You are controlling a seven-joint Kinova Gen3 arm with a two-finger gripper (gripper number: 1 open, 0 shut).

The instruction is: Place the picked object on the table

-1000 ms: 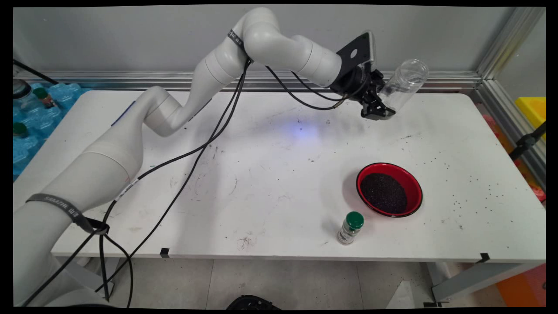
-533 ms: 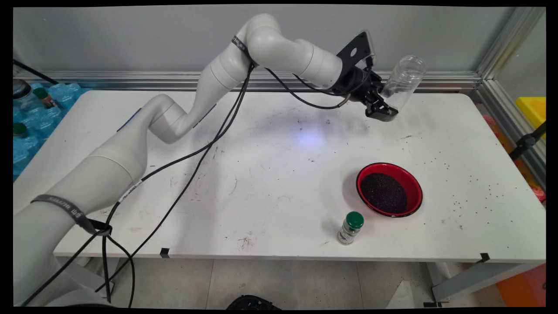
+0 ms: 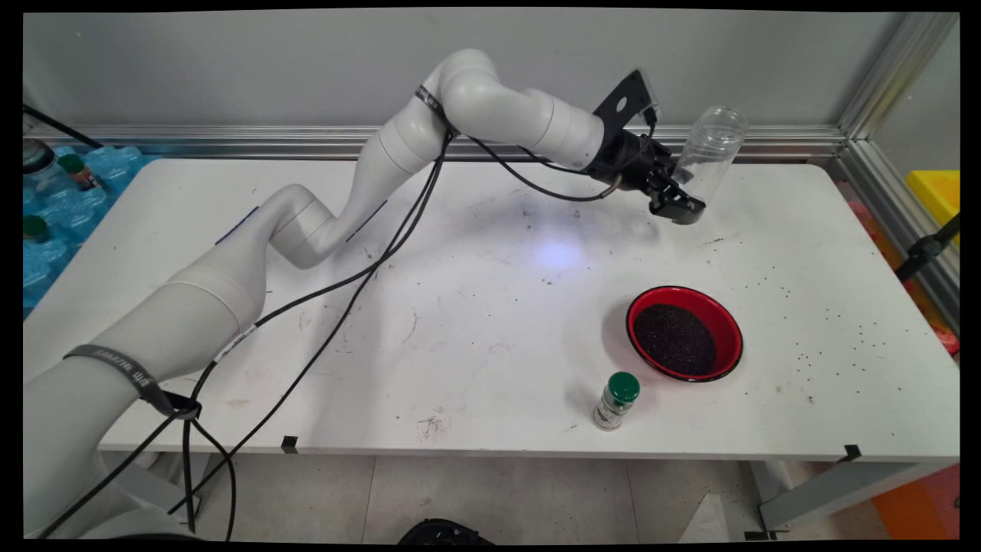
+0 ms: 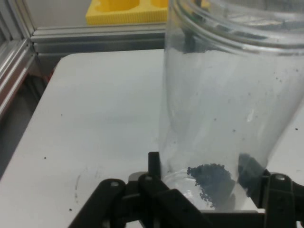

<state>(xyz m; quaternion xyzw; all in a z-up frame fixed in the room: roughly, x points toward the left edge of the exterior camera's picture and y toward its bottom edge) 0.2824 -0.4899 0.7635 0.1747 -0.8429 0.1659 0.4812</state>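
A red bowl [image 3: 684, 333] of dark grains sits right of centre on the white table [image 3: 460, 307] — a small green-capped bottle [image 3: 616, 400] stands just beside it, lower left. Dark specks dot the table's right side. A yellow bin [image 3: 936, 192] shows at the right edge.

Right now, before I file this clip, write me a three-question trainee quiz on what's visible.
1. True or false: the tool grips a clear jar off the table.
2. What fills the red bowl? A) dark granules B) water C) nothing
3. What colour is the small bottle's cap?

Key: 1 true; 2 A; 3 green.
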